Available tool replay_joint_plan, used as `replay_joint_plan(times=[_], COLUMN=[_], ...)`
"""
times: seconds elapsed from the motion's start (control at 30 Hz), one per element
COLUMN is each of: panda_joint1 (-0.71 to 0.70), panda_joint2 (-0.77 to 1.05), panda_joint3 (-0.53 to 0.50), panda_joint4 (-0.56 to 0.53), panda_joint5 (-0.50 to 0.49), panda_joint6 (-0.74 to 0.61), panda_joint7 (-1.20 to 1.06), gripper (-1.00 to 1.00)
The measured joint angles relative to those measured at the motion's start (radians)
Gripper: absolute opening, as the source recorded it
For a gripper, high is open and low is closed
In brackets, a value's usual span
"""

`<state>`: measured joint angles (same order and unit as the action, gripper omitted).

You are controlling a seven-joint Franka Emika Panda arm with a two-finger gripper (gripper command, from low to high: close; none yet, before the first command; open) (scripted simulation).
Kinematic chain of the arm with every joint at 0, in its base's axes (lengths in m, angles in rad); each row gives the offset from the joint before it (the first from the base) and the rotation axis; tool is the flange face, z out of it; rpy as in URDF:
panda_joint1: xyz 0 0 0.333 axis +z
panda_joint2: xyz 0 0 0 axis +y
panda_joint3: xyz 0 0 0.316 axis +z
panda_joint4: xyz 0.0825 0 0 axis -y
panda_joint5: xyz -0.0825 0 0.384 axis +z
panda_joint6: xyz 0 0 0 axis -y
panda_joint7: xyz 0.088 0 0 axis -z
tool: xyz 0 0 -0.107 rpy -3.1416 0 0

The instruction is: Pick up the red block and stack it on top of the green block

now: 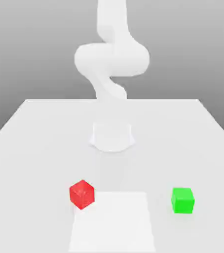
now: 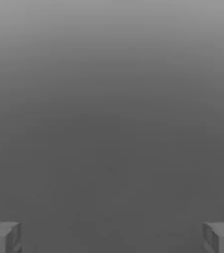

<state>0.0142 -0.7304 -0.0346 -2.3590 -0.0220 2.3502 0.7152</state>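
With its gripper [image 2: 112, 237] spread wide and empty, the arm should descend squarely over the red block [image 1: 81, 193], well apart from the green block [image 1: 183, 200], before closing.

I'm seeing my white arm [image 1: 111, 59] rising from its round base [image 1: 112, 137] at the middle of the scene, curling through a thick bent joint and climbing out past the upper edge of the exterior view. In the hand view, my gripper [image 2: 112, 237] is holding its two grey fingertips [image 2: 3, 237] spread wide apart, gripping nothing.
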Motion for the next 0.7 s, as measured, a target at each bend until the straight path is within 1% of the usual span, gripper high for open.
replay_joint_plan(times=[0.3, 0.47, 0.63, 0.7], panda_joint1=[0.05, 0.069, 0.076, 0.084], panda_joint2=[0.298, 0.457, 0.619, 0.691], panda_joint3=[-0.162, -0.246, -0.309, -0.31], panda_joint4=[-0.241, -0.37, -0.499, -0.513], panda_joint5=[-0.073, -0.086, -0.068, -0.016], panda_joint6=[0.211, 0.324, 0.438, 0.494], panda_joint7=[-0.371, -0.588, -0.827, -0.899], gripper=[0.0, 0.0, 0.0, 0.0])
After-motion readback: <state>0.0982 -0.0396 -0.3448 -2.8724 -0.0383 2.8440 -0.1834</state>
